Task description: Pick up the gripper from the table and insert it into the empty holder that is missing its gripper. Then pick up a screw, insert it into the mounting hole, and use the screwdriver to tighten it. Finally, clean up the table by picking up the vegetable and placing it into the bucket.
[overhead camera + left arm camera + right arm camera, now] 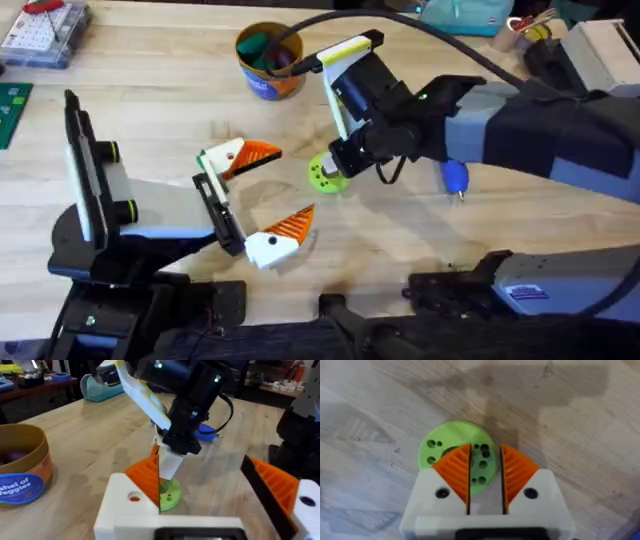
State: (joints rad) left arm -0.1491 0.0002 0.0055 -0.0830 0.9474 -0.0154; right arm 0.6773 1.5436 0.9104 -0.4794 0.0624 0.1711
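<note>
Directly below, ribbed orange right claw (485,477) pads straddle a round green disc (456,450).

One bucket (269,60) — one screwdriver (455,178)

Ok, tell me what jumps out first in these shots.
The right claw hovers directly above the green disc at mid-table, its orange pads slightly apart. The left claw rests wide open beside it, and the bucket at the far edge already holds vegetables.

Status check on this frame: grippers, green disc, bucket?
Right gripper open, directly above green disc. Left gripper open, empty. Bucket holds vegetables; screwdriver on table.
</note>
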